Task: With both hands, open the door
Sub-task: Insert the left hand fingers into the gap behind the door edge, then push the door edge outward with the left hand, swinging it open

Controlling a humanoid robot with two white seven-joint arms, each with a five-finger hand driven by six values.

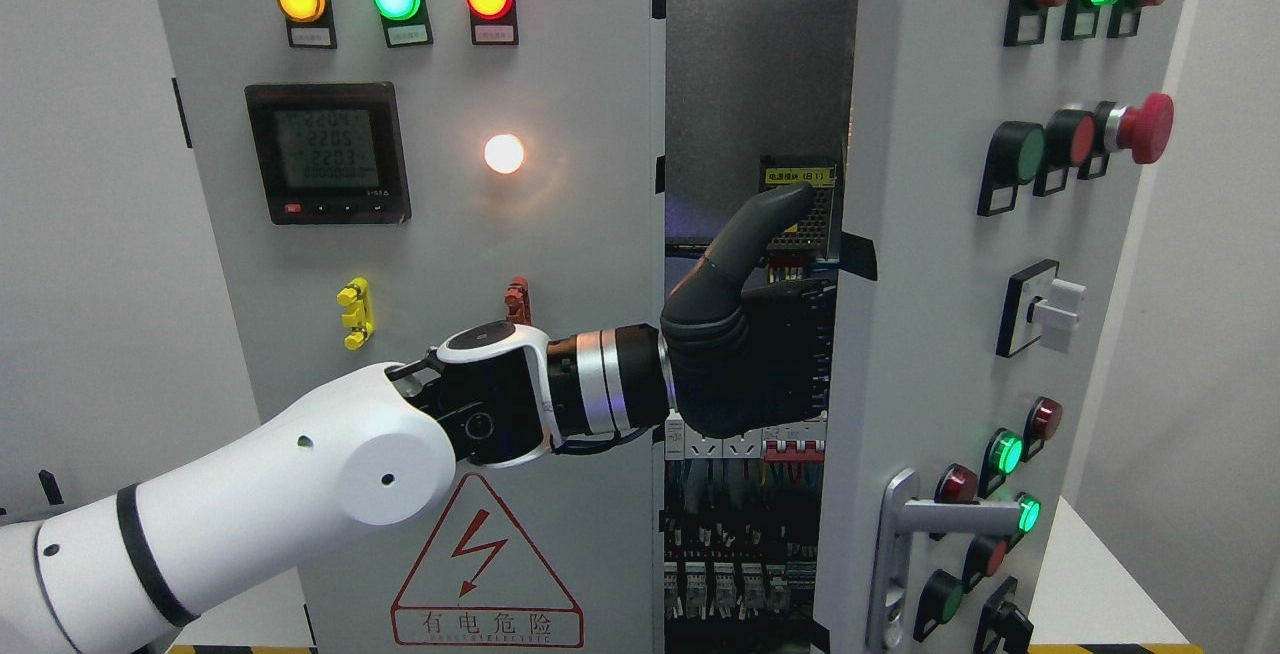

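Note:
A grey electrical cabinet has two doors. The left door (560, 234) is closed and carries lamps and a meter. The right door (930, 314) stands partly swung out, leaving a gap (750, 84) that shows the wiring inside. My left arm (300, 474) comes in from the lower left and crosses the left door. Its black-gloved left hand (745, 334) is inside the gap, against the right door's inner edge (845, 354). The far part of the hand is hidden behind that edge. The right arm is out of view.
A silver lever handle (930, 519) sits low on the right door among push buttons and lamps. Breakers and cables (740, 534) fill the cabinet's lower inside. A yellow clip (355, 314) and a red clip (516, 299) stick out of the left door. A white wall stands to the right.

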